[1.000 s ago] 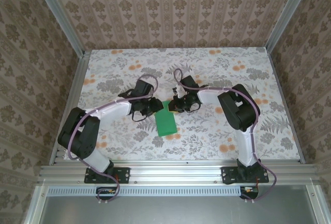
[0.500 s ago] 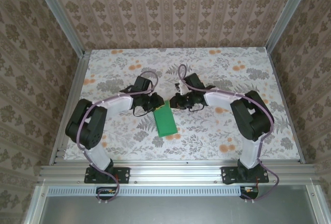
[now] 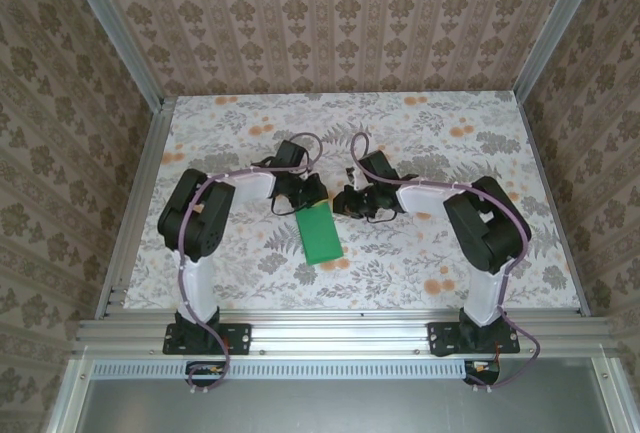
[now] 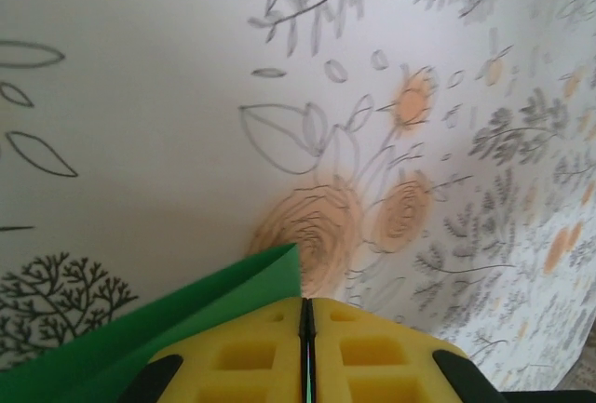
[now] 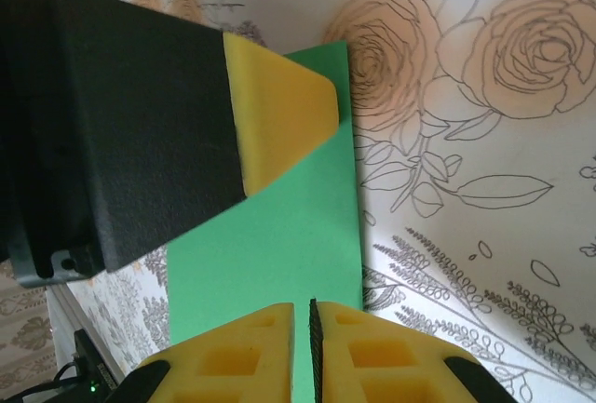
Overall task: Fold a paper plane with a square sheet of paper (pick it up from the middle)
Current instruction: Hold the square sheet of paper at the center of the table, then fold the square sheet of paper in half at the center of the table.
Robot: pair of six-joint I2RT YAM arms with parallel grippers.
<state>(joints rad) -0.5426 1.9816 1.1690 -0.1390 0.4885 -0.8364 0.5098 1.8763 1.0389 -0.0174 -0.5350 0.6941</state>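
The left tool (image 3: 314, 193) and right tool (image 3: 345, 200), both at the square sheet of paper (image 3: 320, 235), block the desk (image 3: 420, 123) centre. The left arm (image 3: 225, 191) and right arm (image 3: 435, 193) bar both sides. The far edge and far corners lie open.

On my feed, the left arm (image 3: 215, 203) and right arm (image 3: 440, 193) each show white link shells between black joint housings. A mauve cable (image 3: 303, 142) loops along each. Black base plates (image 3: 205, 338) sit at 6 o'clock. The left claw (image 4: 305, 305) and right claw (image 5: 301, 310) carry yellow pads (image 4: 251, 356) with square recesses, on black finger bodies.
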